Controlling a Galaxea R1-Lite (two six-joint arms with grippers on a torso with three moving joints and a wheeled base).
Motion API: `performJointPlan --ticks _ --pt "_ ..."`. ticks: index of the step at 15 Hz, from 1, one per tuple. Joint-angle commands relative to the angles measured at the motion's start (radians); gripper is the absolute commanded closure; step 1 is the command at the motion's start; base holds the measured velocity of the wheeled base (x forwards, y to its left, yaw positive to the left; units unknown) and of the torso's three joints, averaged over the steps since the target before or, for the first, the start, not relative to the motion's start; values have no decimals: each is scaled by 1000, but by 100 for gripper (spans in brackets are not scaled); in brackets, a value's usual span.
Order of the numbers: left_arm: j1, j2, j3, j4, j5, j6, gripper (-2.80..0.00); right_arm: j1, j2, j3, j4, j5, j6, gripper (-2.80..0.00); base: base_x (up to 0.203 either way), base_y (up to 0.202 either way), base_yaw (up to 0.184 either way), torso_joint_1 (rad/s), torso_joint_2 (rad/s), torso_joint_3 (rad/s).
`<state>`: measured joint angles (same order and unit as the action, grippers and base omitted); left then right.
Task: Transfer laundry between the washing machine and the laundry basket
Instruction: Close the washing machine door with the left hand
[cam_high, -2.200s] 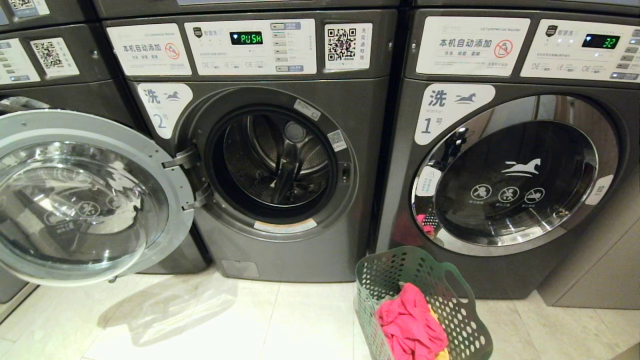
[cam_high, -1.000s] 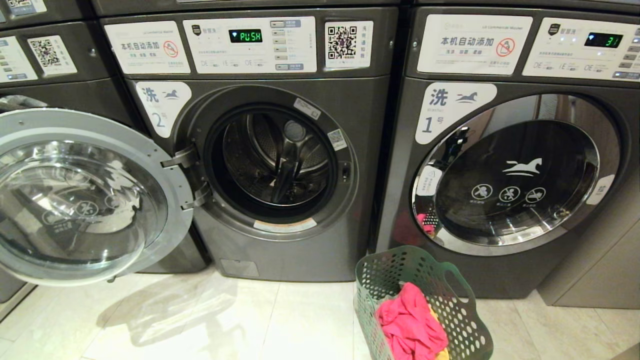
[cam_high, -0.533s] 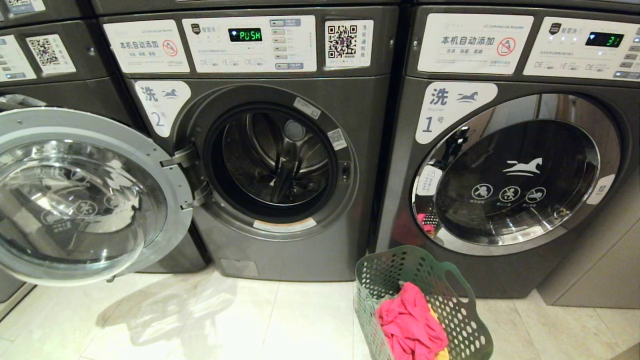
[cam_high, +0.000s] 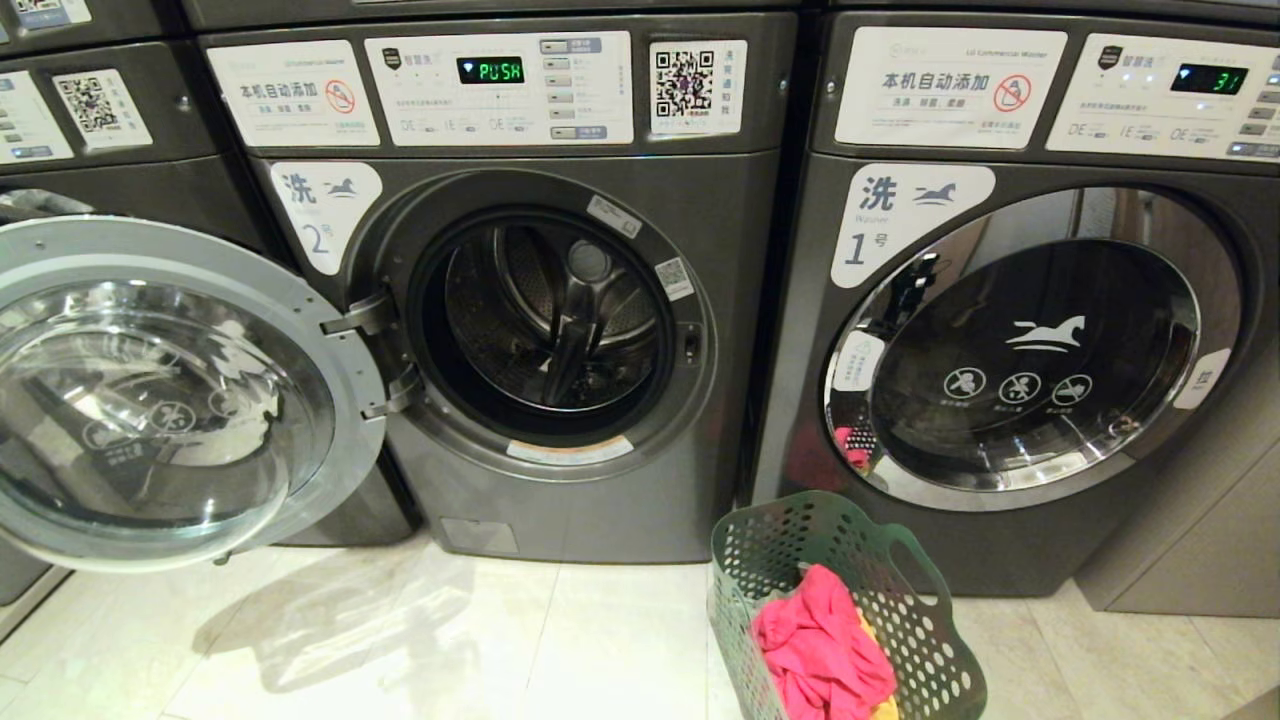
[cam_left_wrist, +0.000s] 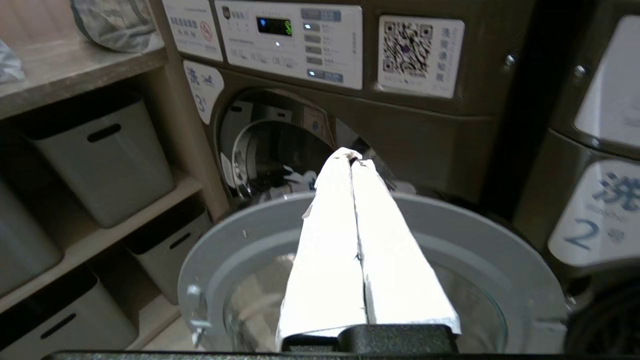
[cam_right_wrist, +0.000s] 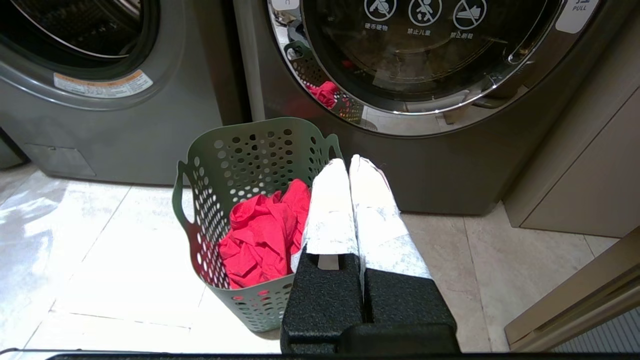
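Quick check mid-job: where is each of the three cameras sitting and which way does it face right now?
Head view: from the head, looking down at open washer 2, closed washer 1, green basket; no arm shows.
Left wrist view: behind the shut left gripper, above washer 2's open door, facing washer 3.
Right wrist view: behind the shut right gripper, facing basket and washer 1.
Shared: head and right wrist see the basket's red laundry.
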<state>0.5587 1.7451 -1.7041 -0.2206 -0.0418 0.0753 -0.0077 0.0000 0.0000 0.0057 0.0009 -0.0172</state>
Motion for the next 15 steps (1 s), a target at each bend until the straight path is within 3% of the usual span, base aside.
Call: performJointPlan --ticks 1,4,7,15 --pt "-24 -127 99 -2 -4 1 0 0 0 0 0 1 1 0 0 0 0 0 0 0" --pt "-84 -251 251 -1 -63 11 0 0 2 0 0 -1 8 0 0 0 0 0 0 0" --pt "-149 -297 313 -2 -180 72 0 0 2 0 0 -1 8 0 0 0 0 0 0 0" --pt "-191 -302 332 -2 -182 80 0 0 2 0 0 -1 13 0 0 0 0 0 0 0"
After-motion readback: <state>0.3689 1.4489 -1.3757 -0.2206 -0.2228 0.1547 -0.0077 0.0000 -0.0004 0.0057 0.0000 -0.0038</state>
